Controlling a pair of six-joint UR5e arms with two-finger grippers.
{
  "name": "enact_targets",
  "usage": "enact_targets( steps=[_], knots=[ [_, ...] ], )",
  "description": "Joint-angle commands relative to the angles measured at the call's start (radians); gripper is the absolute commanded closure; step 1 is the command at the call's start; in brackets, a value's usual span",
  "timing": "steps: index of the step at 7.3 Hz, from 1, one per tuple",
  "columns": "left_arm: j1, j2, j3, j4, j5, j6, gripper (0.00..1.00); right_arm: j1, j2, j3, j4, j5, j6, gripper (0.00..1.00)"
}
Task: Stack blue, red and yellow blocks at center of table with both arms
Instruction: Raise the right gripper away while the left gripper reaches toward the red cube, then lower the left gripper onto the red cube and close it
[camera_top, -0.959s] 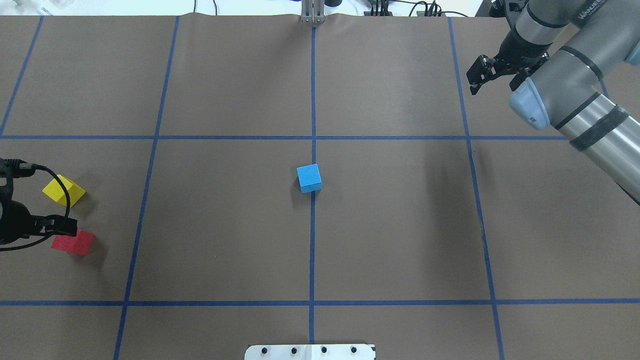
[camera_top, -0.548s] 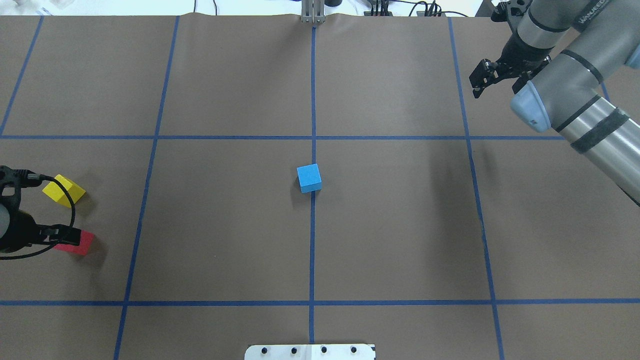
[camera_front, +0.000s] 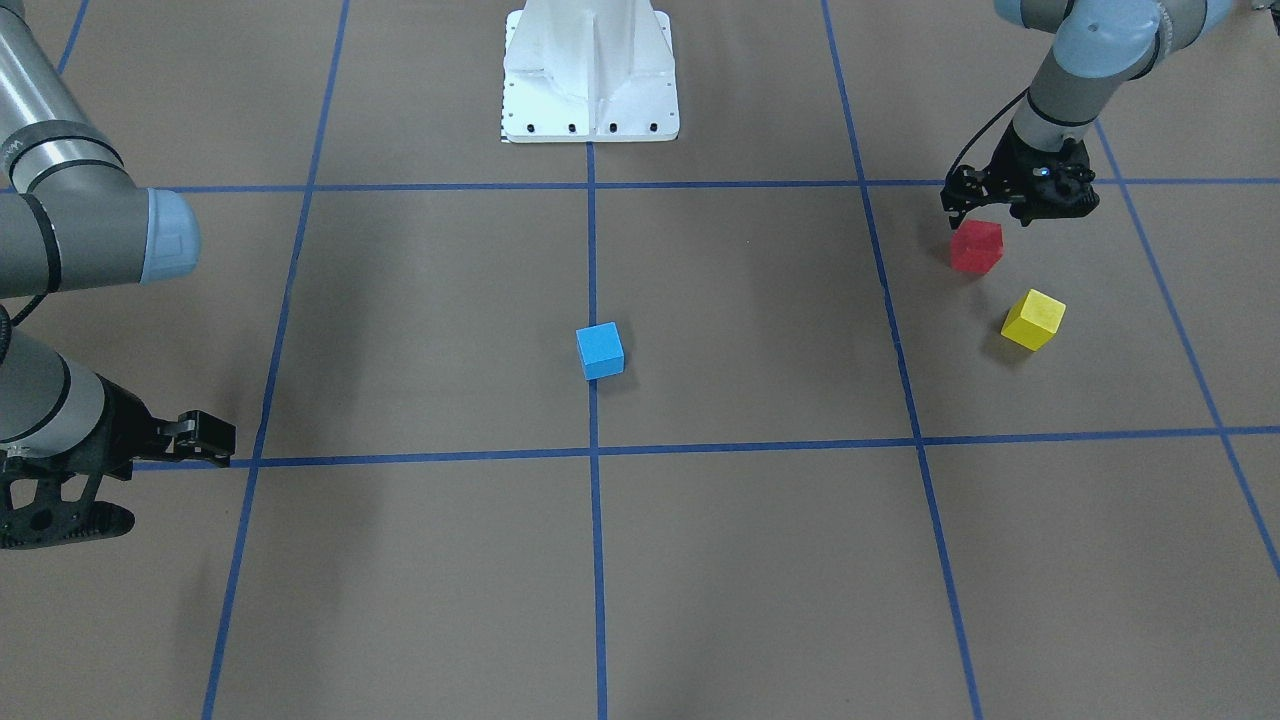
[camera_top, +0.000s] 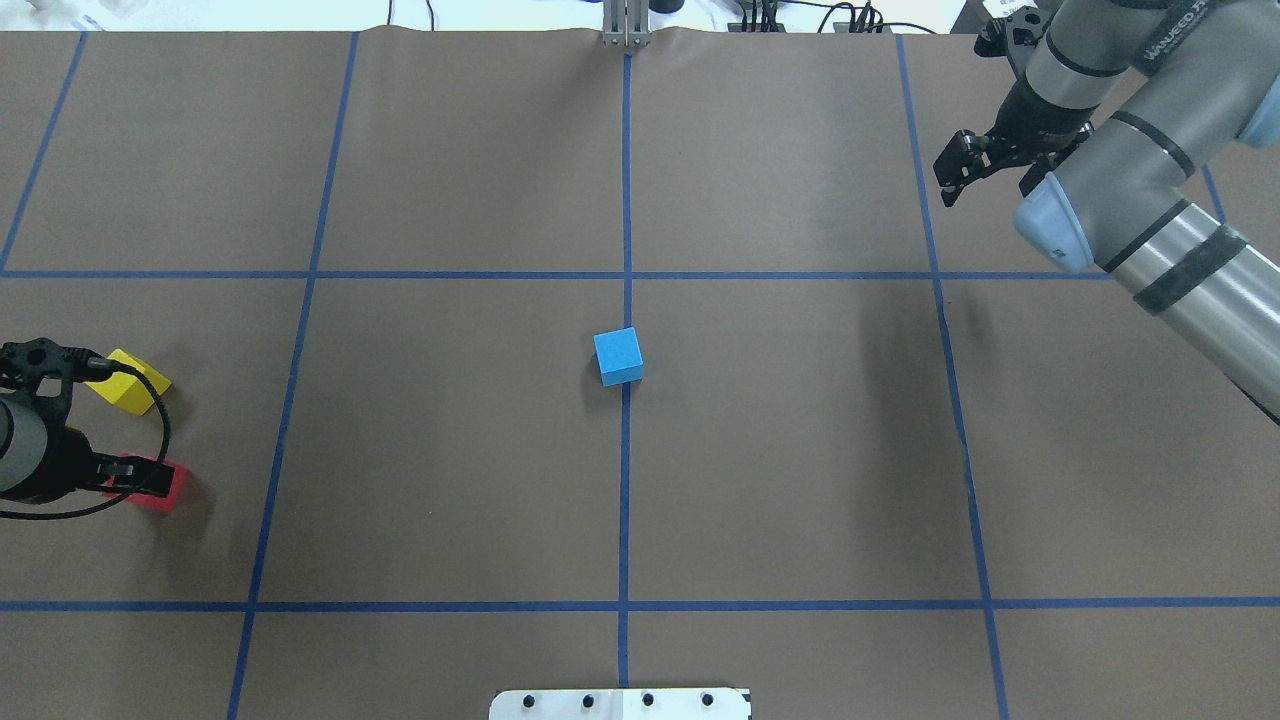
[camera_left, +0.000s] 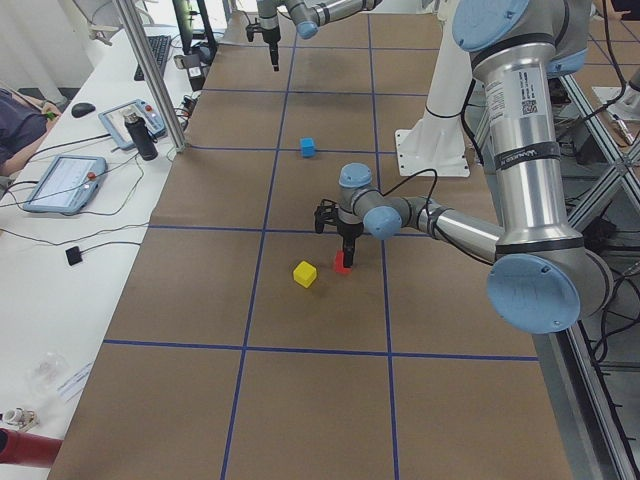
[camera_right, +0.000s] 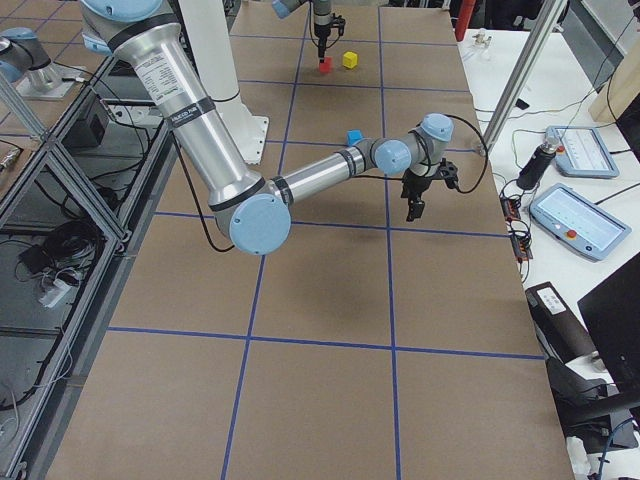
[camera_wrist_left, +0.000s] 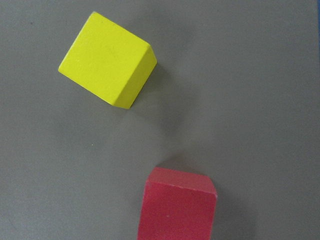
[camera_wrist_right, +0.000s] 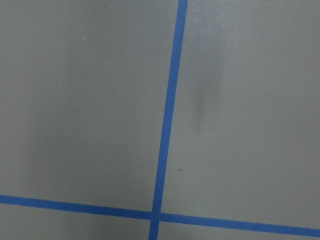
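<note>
The blue block sits alone at the table's centre on a tape line, and also shows in the front view. The red block and the yellow block lie apart at the far left. My left gripper hangs directly over the red block; it looks open, and nothing is held. The left wrist view shows the red block at the bottom edge and the yellow block above it, with no fingers in view. My right gripper is open and empty at the far right.
Blue tape lines divide the brown table into squares. The robot's white base plate stands at the near edge. Operator tablets and a metal post stand along the far side, off the brown paper.
My left gripper has shifted over the red block and now covers more of it. My right arm has barely moved. No block has moved.
</note>
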Motion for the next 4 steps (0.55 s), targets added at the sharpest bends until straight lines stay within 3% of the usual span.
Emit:
enact_targets(
  steps=[1, 4],
  knots=[
    [0.01, -0.036, 0.037, 0.0, 0.0, 0.008, 0.01, -0.002, -0.001, -0.001, 0.001, -0.002, 0.0, 0.0],
    [0.01, -0.049, 0.06, 0.0, -0.001, 0.014, 0.01, -0.004, -0.001, -0.001, 0.001, -0.002, 0.003, 0.0]
  ],
)
